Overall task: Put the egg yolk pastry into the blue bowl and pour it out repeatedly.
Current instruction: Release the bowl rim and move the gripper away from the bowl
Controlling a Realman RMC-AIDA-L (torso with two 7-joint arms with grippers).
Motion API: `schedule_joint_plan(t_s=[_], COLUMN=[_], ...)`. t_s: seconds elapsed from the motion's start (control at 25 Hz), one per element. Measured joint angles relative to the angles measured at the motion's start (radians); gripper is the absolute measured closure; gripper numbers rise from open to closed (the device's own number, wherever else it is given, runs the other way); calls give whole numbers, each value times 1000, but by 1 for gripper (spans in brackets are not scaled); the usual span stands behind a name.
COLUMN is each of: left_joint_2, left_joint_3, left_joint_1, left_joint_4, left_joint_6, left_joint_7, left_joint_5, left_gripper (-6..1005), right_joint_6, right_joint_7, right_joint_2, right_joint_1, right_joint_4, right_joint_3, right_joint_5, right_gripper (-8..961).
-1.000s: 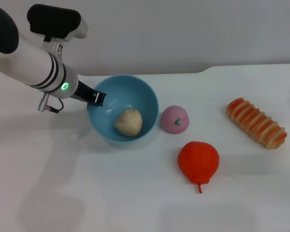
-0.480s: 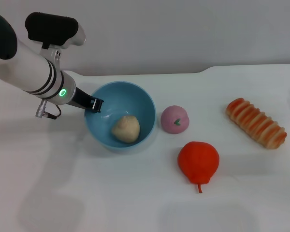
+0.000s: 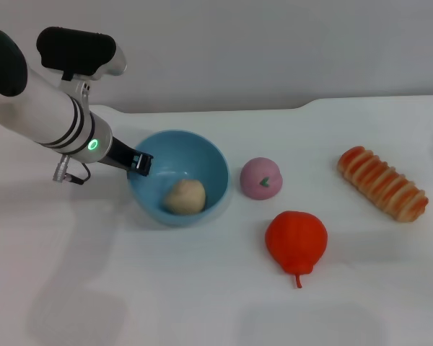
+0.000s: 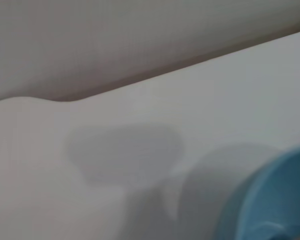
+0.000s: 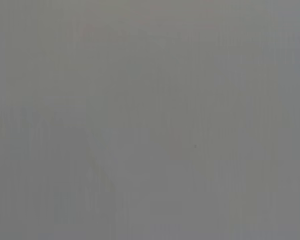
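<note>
Pastry and bowl are together at this point: starting left of the blue bowl [image 3: 177, 176], the left gripper [image 3: 139, 163] reaches in from that side and is clamped on the bowl's left rim, one finger inside the wall and one outside as far as the head view shows. Inside the bowl, low against its near wall, lies the egg yolk pastry [image 3: 185, 196], so the putting-in part looks done; the bowl sits roughly level, nothing is spilling, and the pouring out judged from here is yet to come, followed by more rounds. Just right of the bowl is a pink ball [image 3: 260, 178], near but apart from its rim; a red pear-shaped fruit [image 3: 296, 241] lies right of the bowl and nearer the robot, and a striped bread roll [image 3: 382, 183] lies far right. The right gripper shows in no view
</note>
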Motion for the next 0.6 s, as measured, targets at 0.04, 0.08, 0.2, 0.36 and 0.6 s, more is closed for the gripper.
schedule_joint_plan(t_s=[0.04,0.08,0.2,0.36,0.6], left_joint_2=[0,0,0,0,-1], left_joint_3=[1,1,1,-1,2], left_joint_1=[0,0,0,4,5], left_joint_4=[2,4,8,2,0], left_joint_6=[0,0,3,18,55], left_joint_7=[0,0,0,0,-25], left_joint_5=[0,0,0,0,8], left_gripper=[905,874,782,707,666], right_joint_6=[0,0,0,0,0], right_joint_7=[0,0,0,0,0], right_joint_2=[0,0,0,0,0], right_joint_1=[0,0,0,0,1], right_joint_4=[0,0,0,-1,-1], right_joint_3=[0,0,0,-3,-3], right_joint_5=[0,0,0,0,0], right_gripper=[444,445,445,445,444])
